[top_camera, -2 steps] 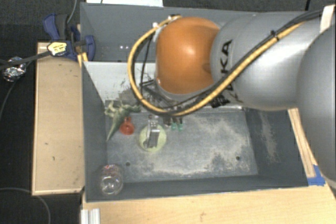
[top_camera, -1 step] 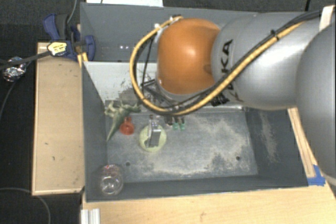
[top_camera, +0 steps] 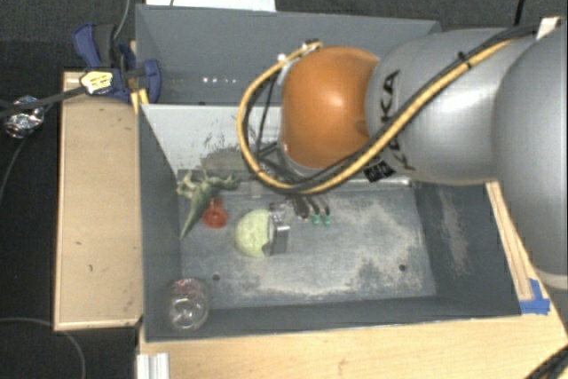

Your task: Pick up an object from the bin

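Gripper (top_camera: 282, 232) sits low, just right of the pale green ball (top_camera: 253, 233) in the bin's (top_camera: 355, 280) left half, probably lining up a grab. Can't tell if it's open or closed.

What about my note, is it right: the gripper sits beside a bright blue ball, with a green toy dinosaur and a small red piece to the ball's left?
Not quite: the camera view shows the ball is pale green, not bright blue. The gripper sits beside it, with the green toy dinosaur and small red piece to its left.
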You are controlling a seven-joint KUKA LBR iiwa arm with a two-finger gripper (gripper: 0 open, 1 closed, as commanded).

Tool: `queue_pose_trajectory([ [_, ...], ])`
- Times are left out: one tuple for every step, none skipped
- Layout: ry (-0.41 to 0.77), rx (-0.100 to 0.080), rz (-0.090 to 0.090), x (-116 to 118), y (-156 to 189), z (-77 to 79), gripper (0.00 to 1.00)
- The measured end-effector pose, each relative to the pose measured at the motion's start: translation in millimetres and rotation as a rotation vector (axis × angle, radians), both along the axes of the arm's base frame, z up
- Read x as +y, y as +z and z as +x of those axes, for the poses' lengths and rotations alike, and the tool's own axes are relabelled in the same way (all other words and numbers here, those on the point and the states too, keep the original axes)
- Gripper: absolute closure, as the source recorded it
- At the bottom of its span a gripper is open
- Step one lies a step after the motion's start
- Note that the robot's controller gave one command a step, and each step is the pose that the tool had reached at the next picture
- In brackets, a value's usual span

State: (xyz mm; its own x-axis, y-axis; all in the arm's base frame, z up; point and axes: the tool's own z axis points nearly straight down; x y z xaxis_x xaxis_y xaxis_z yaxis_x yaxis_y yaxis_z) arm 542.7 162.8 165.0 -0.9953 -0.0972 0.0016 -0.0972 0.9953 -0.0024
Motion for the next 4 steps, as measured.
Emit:
queue_pose_trajectory([
  [0.144, -0.012, 0.006, 15.0, -7.0, 12.0, 0.0],
  [0.353, -0.009, 0.004, -3.0, -53.1, 21.7, 0.0],
  [0.049, -0.013, 0.009, -8.8, -82.0, 21.9, 1.0],
  [0.048, -0.013, 0.009, -8.8, -82.0, 21.9, 1.0],
])
